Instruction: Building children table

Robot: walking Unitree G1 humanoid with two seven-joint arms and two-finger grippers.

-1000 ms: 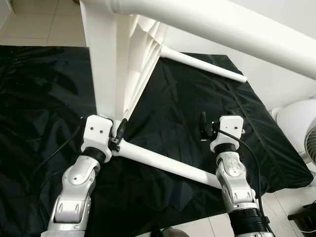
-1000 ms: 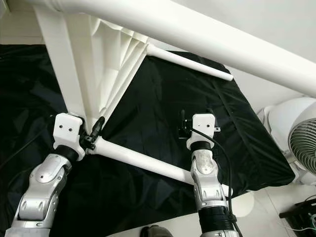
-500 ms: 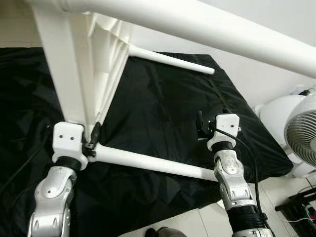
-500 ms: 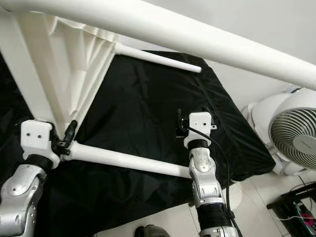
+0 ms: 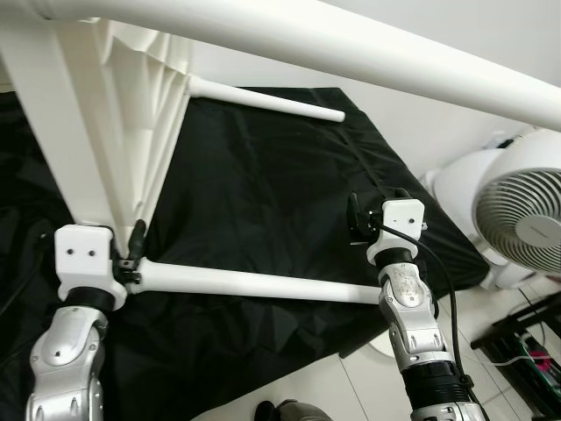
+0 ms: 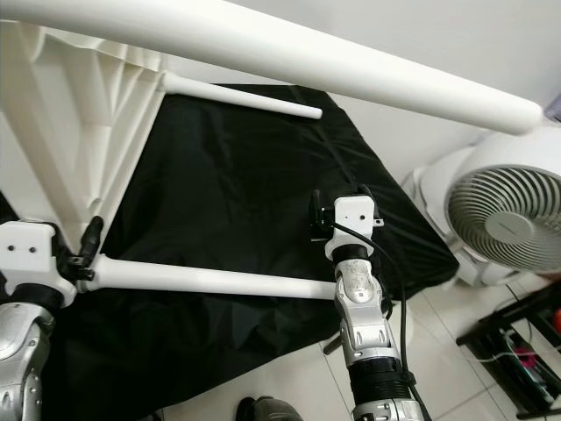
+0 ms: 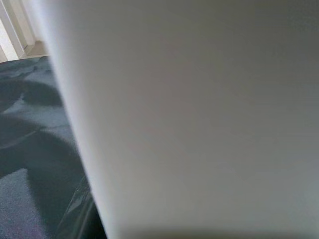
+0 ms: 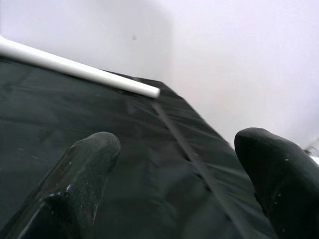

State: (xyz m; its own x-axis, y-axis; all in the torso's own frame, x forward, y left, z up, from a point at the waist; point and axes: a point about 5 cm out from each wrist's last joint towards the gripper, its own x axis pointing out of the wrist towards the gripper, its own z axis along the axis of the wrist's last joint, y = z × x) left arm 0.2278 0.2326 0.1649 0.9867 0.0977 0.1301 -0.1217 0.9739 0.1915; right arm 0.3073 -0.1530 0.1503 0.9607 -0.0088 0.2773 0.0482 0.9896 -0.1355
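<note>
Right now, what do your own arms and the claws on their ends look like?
Both arms are jointed silver metal segments with a black collar at the wrist. Each ends in a white boxy housing carrying two long black fingers, rounded at the tips. The left gripper has two small dark holes in its housing. The right gripper has a thin black cable looping down along its forearm.

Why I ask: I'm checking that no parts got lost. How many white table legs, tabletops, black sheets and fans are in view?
White round plastic table legs: 3
White ribbed plastic tabletop: 1
Black crumpled sheet: 1
White round fan: 1
Total: 6
</note>
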